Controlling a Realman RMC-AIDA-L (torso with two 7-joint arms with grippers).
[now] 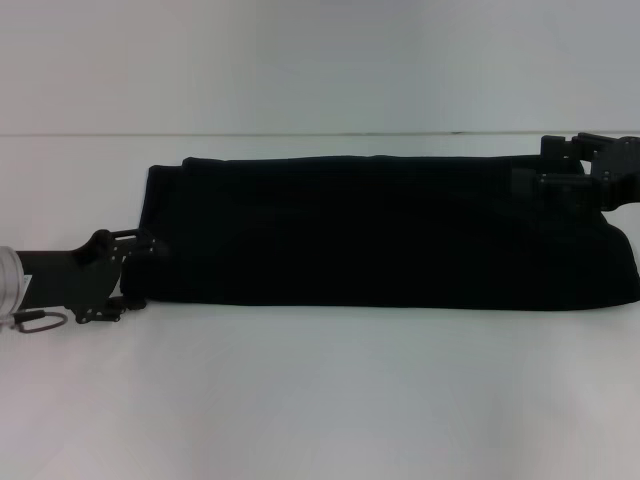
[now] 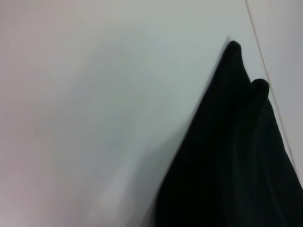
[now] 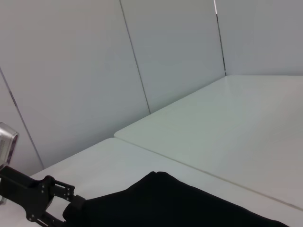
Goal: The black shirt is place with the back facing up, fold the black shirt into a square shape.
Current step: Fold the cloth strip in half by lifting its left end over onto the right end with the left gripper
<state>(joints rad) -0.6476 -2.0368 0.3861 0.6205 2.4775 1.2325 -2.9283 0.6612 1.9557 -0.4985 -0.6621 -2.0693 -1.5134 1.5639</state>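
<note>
Shirt (image 1: pixel 390 235) is a long band across your tabletop (image 1: pixel 320 400). Left end effector (image 1: pixel 135 262) at its left end, right end effector (image 1: pixel 590 170) at far-right corner, placed for the cross fold; both are open.

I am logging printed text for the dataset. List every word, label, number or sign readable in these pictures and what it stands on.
None can be read. The black shirt lies folded into a long band on the white table and shows plain black cloth only. The left gripper and the right gripper, at its two ends, show no markings.
</note>
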